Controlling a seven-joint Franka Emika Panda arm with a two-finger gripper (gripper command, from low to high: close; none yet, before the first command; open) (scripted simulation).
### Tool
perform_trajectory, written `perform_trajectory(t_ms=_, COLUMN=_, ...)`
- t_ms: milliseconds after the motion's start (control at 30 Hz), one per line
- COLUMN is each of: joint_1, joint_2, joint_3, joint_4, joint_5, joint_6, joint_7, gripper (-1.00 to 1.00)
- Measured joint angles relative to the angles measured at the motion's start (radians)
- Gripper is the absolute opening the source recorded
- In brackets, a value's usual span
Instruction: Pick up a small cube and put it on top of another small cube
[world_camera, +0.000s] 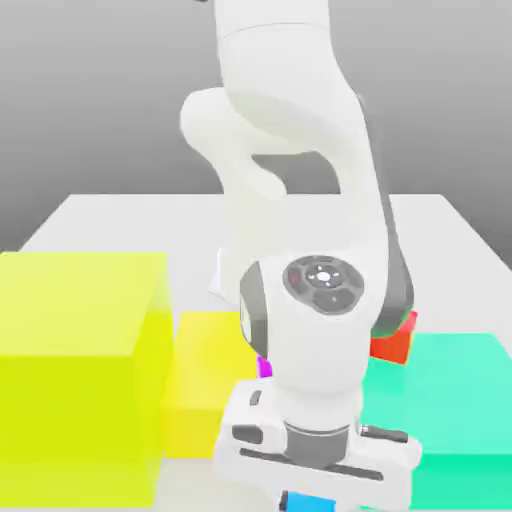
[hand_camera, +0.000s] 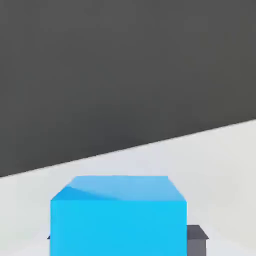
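Arm (world_camera: 300, 200): smooth white shell, plastic look, soft sheen, grey bands at joints
Blue cube (hand_camera: 119, 217): flat matt colour, smooth faces, sharp edges, no texture
Big yellow block (world_camera: 75, 370): smooth, matt, slightly see-through look
Smaller yellow block (world_camera: 205, 385): same plain matt finish
Green block (world_camera: 465, 410): smooth, matt, even colour
Red cube (world_camera: 395, 340): smooth, matt
Table (world_camera: 120, 215): pale grey-white, smooth, matt, no grain
Fingertip (hand_camera: 197, 239): dark grey, dull, smooth

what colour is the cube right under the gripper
Blue cube, clearest in the hand view.
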Motion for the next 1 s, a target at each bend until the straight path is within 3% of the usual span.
perform_trajectory(t_ms=200, joint_1=-0.038, joint_2=-0.142, joint_3=0.031, joint_4=-0.023, joint_5=0.045, joint_6=-0.125, joint_7=-0.052, gripper=-1.00)
perform_trajectory(t_ms=333, joint_1=-0.130, joint_2=-0.197, joint_3=-0.027, joint_4=0.077, joint_5=0.079, joint_6=-0.260, joint_7=-0.092, gripper=-1.00)
perform_trajectory(t_ms=767, joint_1=-0.417, joint_2=-0.473, joint_3=-0.261, joint_4=0.321, joint_5=0.157, joint_6=-0.786, joint_7=0.433, gripper=-1.00)
perform_trajectory(t_ms=867, joint_1=-0.477, joint_2=-0.461, joint_3=-0.246, joint_4=0.275, joint_5=0.164, joint_6=-0.729, joint_7=0.470, gripper=-1.00)
perform_trajectory(t_ms=900, joint_1=-0.460, joint_2=-0.449, joint_3=-0.237, joint_4=0.250, joint_5=0.166, joint_6=-0.692, joint_7=0.472, gripper=1.00)
perform_trajectory(t_ms=1000, joint_1=-0.452, joint_2=-0.449, joint_3=-0.237, joint_4=0.250, joint_5=0.166, joint_6=-0.692, joint_7=0.472, gripper=1.00)
